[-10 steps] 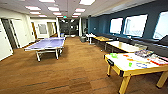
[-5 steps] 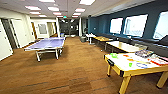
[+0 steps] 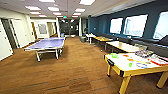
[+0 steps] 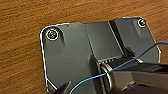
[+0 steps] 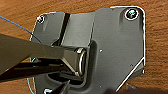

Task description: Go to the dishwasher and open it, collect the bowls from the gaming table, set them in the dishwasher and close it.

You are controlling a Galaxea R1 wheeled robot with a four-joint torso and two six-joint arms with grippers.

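The gaming table (image 3: pixel 140 71), white-topped with a bright yellow edge and yellow legs, stands at the right of the head view, close to me. On its top lie small bright bowls: a lime green one (image 3: pixel 114 55) near its far corner, an orange one (image 3: pixel 130 60) and a blue-rimmed one (image 3: pixel 141 65) nearer the middle, among other flat colourful items. The dishwasher is out of view. Both wrist views look down past my own dark plates at brown wood-grain floor (image 4: pixel 22 22).
A blue ping-pong table (image 3: pixel 47 43) stands at the left centre. Wooden-topped tables (image 3: pixel 123 46) and a dark bench (image 3: pixel 150 46) line the windowed right wall. White doors (image 3: pixel 3 42) run along the left wall. Brown wood floor (image 3: pixel 75 67) stretches ahead toward a corridor.
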